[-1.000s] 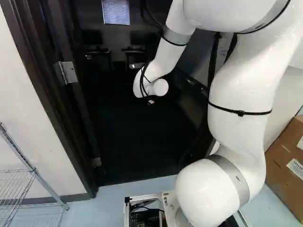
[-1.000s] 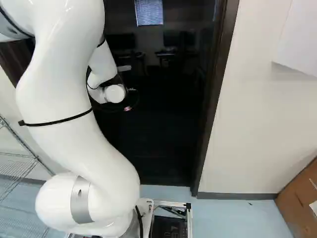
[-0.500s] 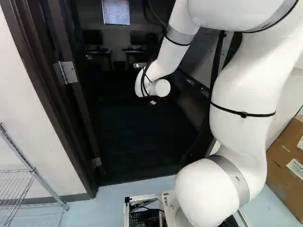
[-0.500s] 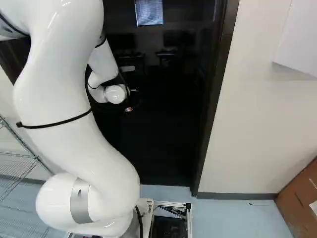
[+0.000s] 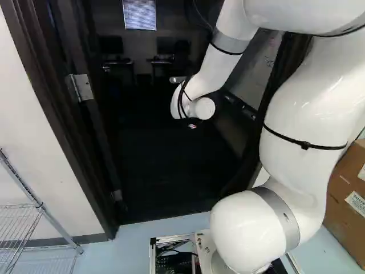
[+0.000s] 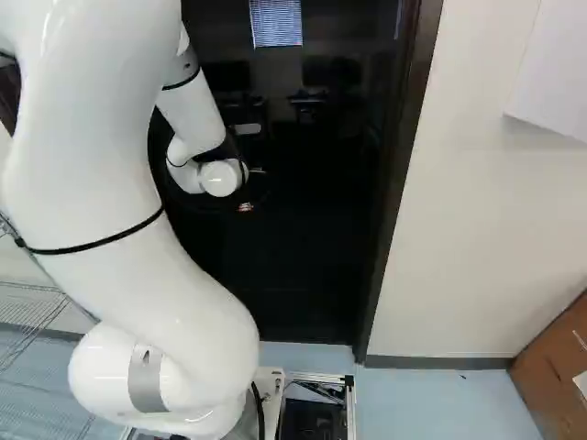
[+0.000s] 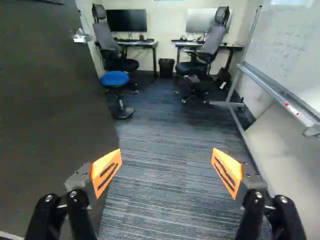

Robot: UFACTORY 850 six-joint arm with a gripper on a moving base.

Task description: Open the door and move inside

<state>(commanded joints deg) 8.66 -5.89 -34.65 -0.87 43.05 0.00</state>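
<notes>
My gripper [image 5: 192, 126] shows dark and small at the wrist's end in the left base view, beyond the doorway. The wrist view has the gripper [image 7: 166, 163] open, nothing between its orange pads. Beside one finger stands the dark door [image 7: 50, 105], swung inward, its lever handle [image 7: 81, 36] farther ahead. A metal hinge [image 5: 81, 87] sits on the door side at the left of the left base view. The door frame [image 6: 394, 183] borders the opening on its other side in the right base view.
Ahead lie striped carpet [image 7: 160, 170], a blue stool [image 7: 114, 78], office chairs and desks with monitors. A whiteboard on a wheeled stand [image 7: 277, 87] flanks the gripper opposite the door. Outside are a wire rack [image 5: 37, 202] and a cardboard box [image 5: 348, 191].
My arm's upper links have swung sideways, and the wrist has shifted a little to the right in both base views. The base and the door frame hold their places.
</notes>
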